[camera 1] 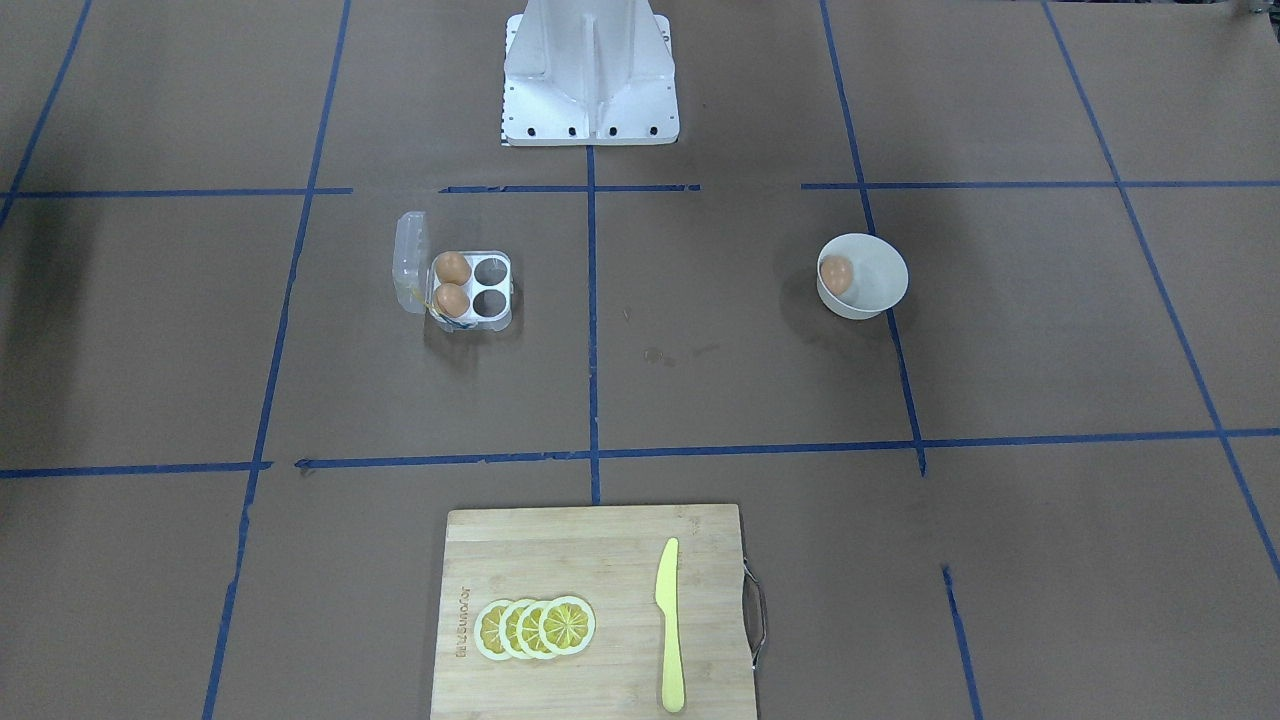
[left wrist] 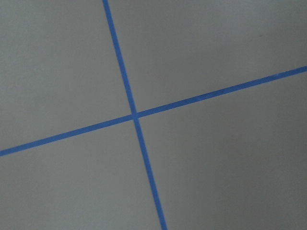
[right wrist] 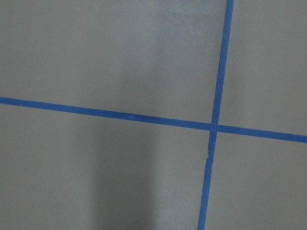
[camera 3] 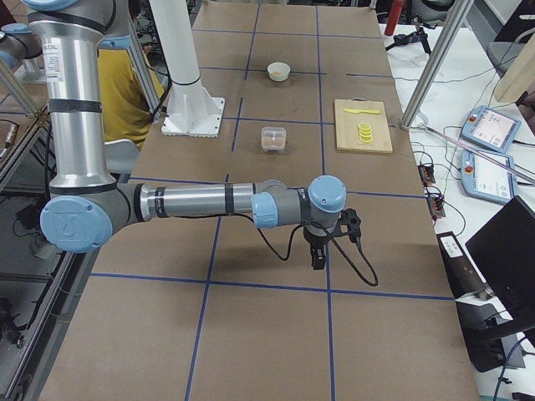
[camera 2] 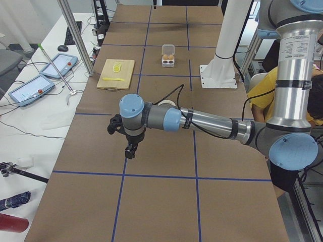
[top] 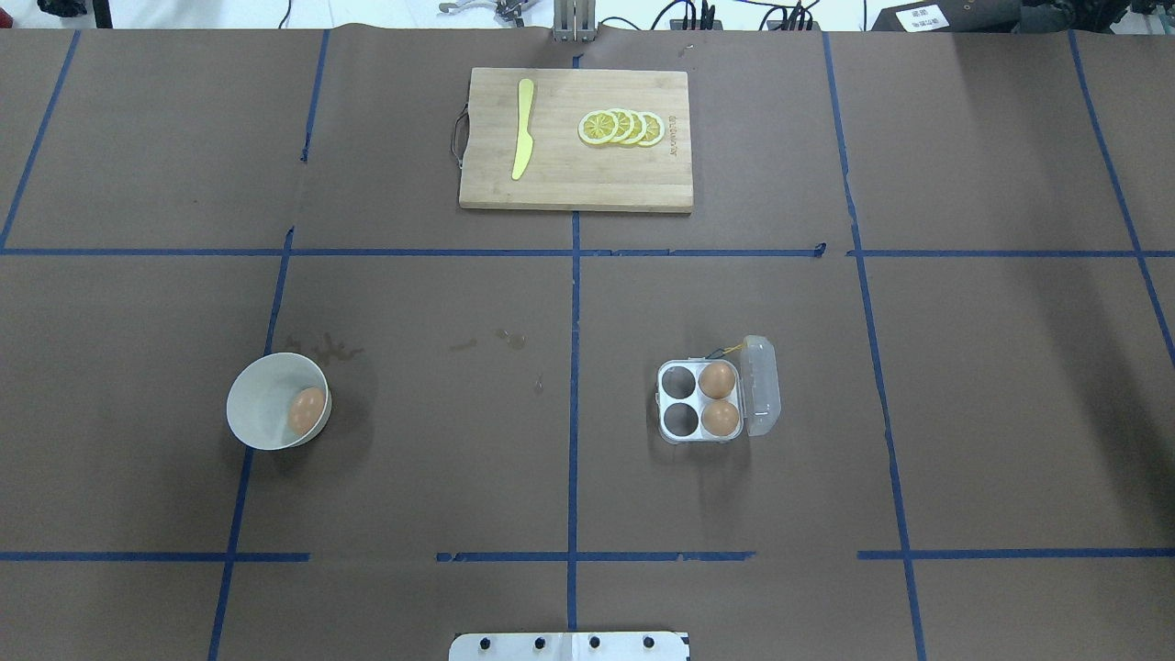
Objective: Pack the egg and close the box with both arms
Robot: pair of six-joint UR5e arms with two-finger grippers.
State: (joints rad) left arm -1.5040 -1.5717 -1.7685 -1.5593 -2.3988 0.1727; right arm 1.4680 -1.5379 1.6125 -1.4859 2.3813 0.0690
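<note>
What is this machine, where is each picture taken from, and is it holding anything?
It is a two-armed robot on a white base, at a brown table. Two pictures look down on the table, one from behind the robot, one facing it. Two look along it from its ends: the big near arm is the left arm in one, the right arm in the other. The last two, from wrist cameras, show only bare table and blue tape. On the table: a clear box, lid open, holding two eggs; a white bowl with one egg; a cutting board with a yellow knife and lemon slices. The left fingers and right fingers hang above bare table, holding nothing.
</note>
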